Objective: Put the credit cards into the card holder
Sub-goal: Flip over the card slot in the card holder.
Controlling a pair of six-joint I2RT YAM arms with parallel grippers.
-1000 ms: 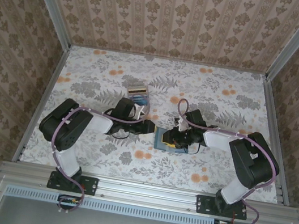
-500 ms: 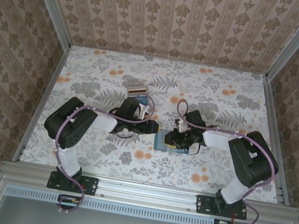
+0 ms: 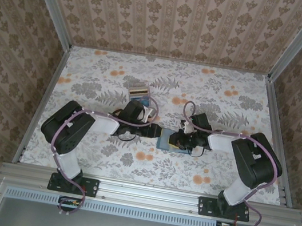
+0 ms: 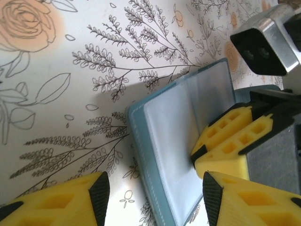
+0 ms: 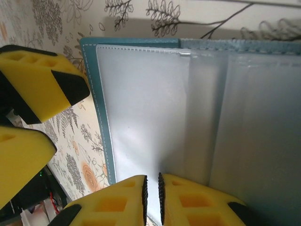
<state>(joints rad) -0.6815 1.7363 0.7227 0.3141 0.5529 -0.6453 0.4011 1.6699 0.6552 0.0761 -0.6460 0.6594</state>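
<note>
The teal card holder (image 3: 164,145) lies open on the table between my two grippers, its clear inner pockets facing up (image 5: 155,108). In the left wrist view the card holder's (image 4: 174,141) left edge sits between the wide-apart fingers of my open left gripper (image 4: 153,197), which holds nothing. My right gripper (image 5: 151,197) is partly shut, with its tips on the clear pocket and the pocket's sheet between them. Its yellow fingers (image 4: 228,136) press on the pocket's right side. The credit cards (image 3: 140,92) stand in a pale stand farther back.
The pale slotted stand (image 3: 140,96) is on the table behind the left arm, close to its forearm. The floral table (image 3: 228,103) is walled on three sides. Both grippers meet at the table's middle, almost touching each other.
My left gripper is still beside the card holder's left edge. The right gripper's jaws have closed down over the holder's pocket.
</note>
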